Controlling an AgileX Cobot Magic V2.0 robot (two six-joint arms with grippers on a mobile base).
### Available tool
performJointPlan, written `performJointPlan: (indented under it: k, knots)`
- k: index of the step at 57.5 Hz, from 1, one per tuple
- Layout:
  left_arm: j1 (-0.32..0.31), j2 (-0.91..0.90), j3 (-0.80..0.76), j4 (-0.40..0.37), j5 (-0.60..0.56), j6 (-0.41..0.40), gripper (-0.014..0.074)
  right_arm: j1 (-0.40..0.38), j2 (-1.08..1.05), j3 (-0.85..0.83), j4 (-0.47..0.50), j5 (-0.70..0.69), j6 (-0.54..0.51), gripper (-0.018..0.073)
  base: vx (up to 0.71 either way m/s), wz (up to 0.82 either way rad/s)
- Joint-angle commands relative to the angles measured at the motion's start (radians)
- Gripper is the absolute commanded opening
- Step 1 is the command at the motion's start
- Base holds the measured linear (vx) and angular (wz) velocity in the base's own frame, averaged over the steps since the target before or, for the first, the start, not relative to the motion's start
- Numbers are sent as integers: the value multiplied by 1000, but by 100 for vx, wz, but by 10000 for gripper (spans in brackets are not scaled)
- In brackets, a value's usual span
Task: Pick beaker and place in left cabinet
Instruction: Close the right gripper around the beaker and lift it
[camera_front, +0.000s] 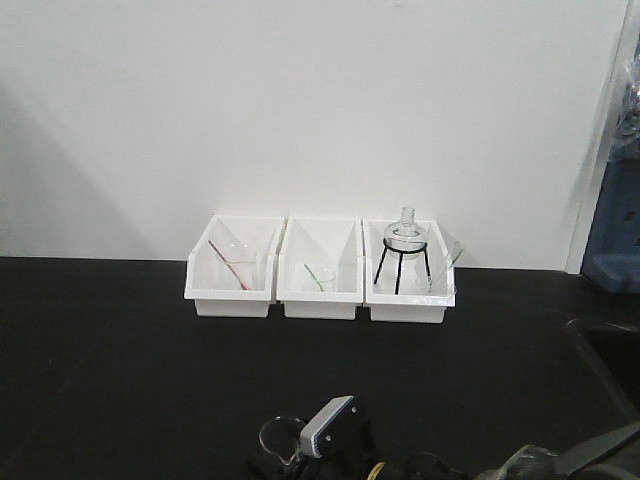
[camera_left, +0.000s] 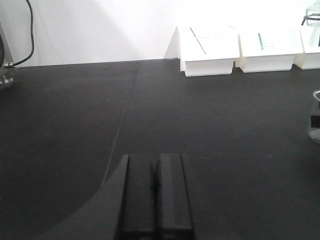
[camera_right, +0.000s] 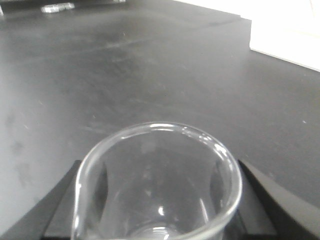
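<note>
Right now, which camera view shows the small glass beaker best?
The right wrist view: the beaker fills the lower frame, its rim close and clear. The front view catches only its top at the bottom edge; the left wrist view shows a sliver at the right edge.

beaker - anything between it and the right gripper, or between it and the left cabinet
Nothing stands between the beaker and the right gripper: its fingers flank the glass on both sides and seem clamped on it. The left cabinet shows in no view, so that path cannot be judged.
</note>
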Motion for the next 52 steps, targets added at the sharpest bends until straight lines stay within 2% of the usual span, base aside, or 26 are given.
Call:
performJointPlan:
  k: [1, 14, 22, 29, 39, 52]
  knots:
    - [-2, -19, -9, -5, -81, -3, 4, -2, -83, -25, -27, -84, 57, 331, 0, 0]
    - [-2, -19, -9, -5, -81, -3, 4, 6, -213, -25, -161, 56, 107, 129, 0, 0]
    - [-2, -19, -9, -5, -81, -3, 4, 37, -329, -25, -175, 163, 197, 57, 0, 0]
    - [-2, -19, -9, -5, -81, -3, 4, 80, -426, -25, -164, 224, 255, 30, 0, 0]
    - [-2, -19, -9, -5, -81, -3, 4, 129, -522, -25, -164, 334, 253, 18, 0, 0]
    - [-2, -19, -9, -5, -81, -3, 4, 136, -585, -25, -161, 371, 254, 18, 0, 0]
